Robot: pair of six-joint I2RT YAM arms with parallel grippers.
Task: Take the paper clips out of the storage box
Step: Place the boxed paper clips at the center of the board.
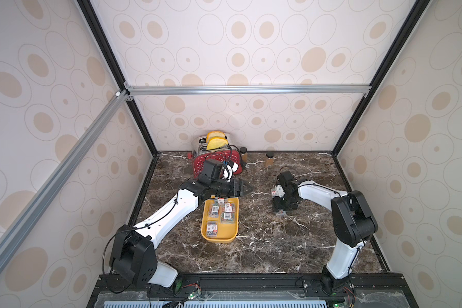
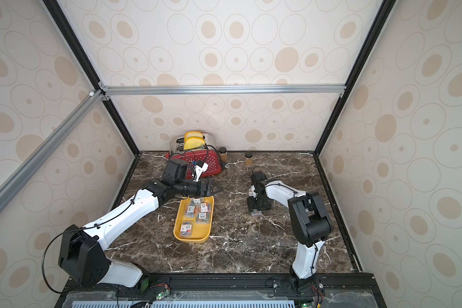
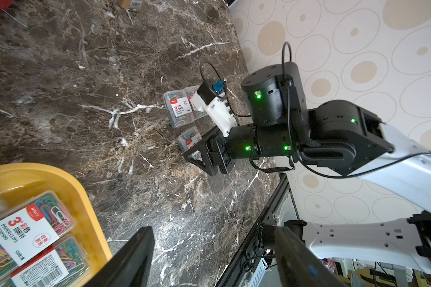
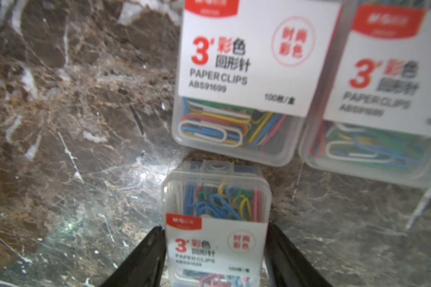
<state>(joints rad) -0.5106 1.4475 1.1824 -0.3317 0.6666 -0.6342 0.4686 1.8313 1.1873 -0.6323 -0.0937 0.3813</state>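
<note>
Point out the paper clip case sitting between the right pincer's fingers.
The lone case flanked by the right pincer; two others lie side by side beyond it, the rest in the yellow tray.

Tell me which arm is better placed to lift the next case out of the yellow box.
Left, probably. The left tool hangs open at the far end of the storage box, close to the paper clips inside. The right tool is out on the marble, straddling a case beside two others.
</note>
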